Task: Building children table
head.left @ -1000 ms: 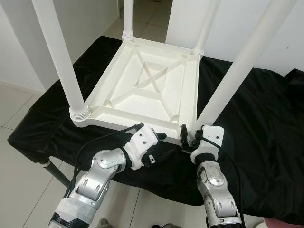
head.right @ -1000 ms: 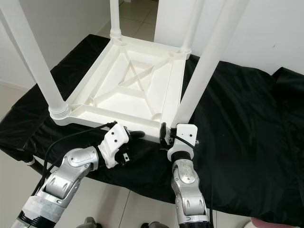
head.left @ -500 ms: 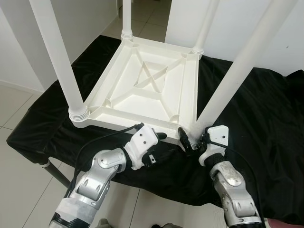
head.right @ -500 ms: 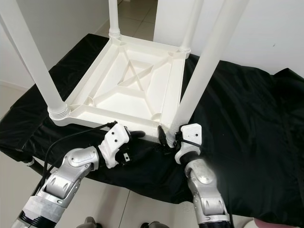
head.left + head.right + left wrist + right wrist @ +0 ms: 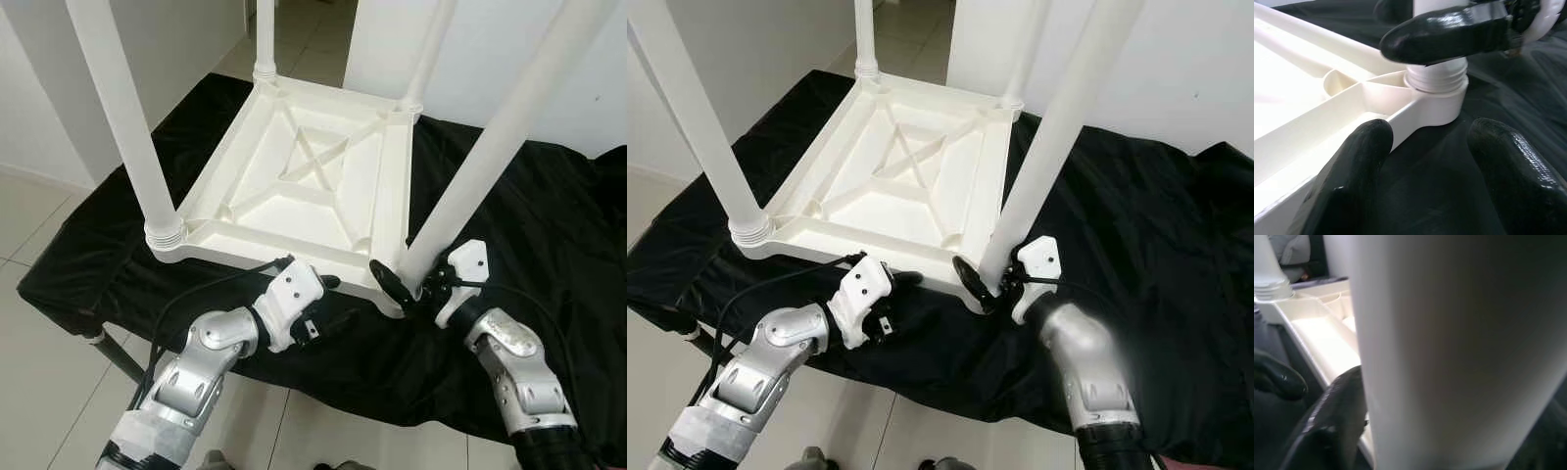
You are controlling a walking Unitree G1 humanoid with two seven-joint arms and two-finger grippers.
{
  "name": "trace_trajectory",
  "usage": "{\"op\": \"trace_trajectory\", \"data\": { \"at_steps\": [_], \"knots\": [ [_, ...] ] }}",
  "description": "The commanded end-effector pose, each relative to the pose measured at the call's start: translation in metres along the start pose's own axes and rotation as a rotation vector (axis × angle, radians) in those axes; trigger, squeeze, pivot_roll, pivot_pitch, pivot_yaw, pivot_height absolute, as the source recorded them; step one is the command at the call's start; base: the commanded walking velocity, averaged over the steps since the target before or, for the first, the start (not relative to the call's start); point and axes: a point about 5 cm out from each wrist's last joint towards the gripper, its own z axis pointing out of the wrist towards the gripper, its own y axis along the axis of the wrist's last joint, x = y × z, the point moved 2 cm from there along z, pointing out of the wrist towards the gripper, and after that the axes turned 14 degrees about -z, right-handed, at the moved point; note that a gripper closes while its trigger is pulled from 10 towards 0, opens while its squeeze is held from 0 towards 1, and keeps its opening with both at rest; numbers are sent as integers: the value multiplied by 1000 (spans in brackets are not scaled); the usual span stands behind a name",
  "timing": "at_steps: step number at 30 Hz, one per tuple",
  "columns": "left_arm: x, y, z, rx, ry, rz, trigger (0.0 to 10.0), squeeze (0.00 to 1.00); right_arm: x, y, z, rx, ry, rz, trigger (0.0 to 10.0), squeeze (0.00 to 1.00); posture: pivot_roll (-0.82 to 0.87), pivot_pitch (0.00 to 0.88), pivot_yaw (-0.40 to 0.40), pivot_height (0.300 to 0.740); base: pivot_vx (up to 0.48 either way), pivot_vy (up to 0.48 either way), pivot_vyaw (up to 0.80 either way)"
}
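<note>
Now, lower centre, the right gripper (image 5: 411,284) grasps the near right leg (image 5: 470,176) at its base, prob. to screw it in, w/ the left gripper (image 5: 328,304) spread beside the upturned table (image 5: 294,186), bracing it.

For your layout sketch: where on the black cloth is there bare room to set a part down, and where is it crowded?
Bare cloth lies right of the tabletop, and a narrower strip on its left. It is crowded along the near edge, where the left gripper and the right gripper work at the near right leg.

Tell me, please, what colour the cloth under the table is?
Black cloth, plain, with no pattern; the left eye view shows it best.
</note>
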Motion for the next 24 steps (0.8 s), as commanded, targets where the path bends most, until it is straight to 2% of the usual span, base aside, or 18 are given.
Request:
{"op": "trace_trajectory", "data": {
  "at_steps": [1,3,4,5,6,17,18,24],
  "knots": [
    [-5,-3,0,13,-37,-12,10000,0,-1,-5,-2,22,20,-2,4431,0,53,95,-67,740,0,0,0],
    [-5,-3,-1,15,-38,-13,10000,0,-4,-5,0,21,41,-12,2980,0,55,97,-66,740,0,0,0],
    [-5,-3,-1,15,-38,-13,10000,0,-4,-5,0,21,41,-12,2980,0,55,97,-66,740,0,0,0],
    [-5,-3,-2,16,-38,-12,10000,0,-5,-6,0,21,47,-15,863,0,55,97,-66,740,0,0,0],
    [-5,-3,-2,17,-38,-11,10000,0,-6,-6,1,18,53,-15,0,0,56,98,-66,740,0,0,0],
    [-6,-3,-3,25,-33,-11,10000,0,-6,-12,-2,24,84,4,0,0,56,103,-66,740,0,0,0],
    [-6,-3,-3,25,-32,-11,10000,0,-7,-13,-2,29,78,8,10000,0,55,105,-67,740,0,0,0],
    [-6,-4,-3,25,-31,-11,10000,0,-6,-15,-3,42,57,19,10000,0,54,105,-67,740,0,0,0]
  ]
}}
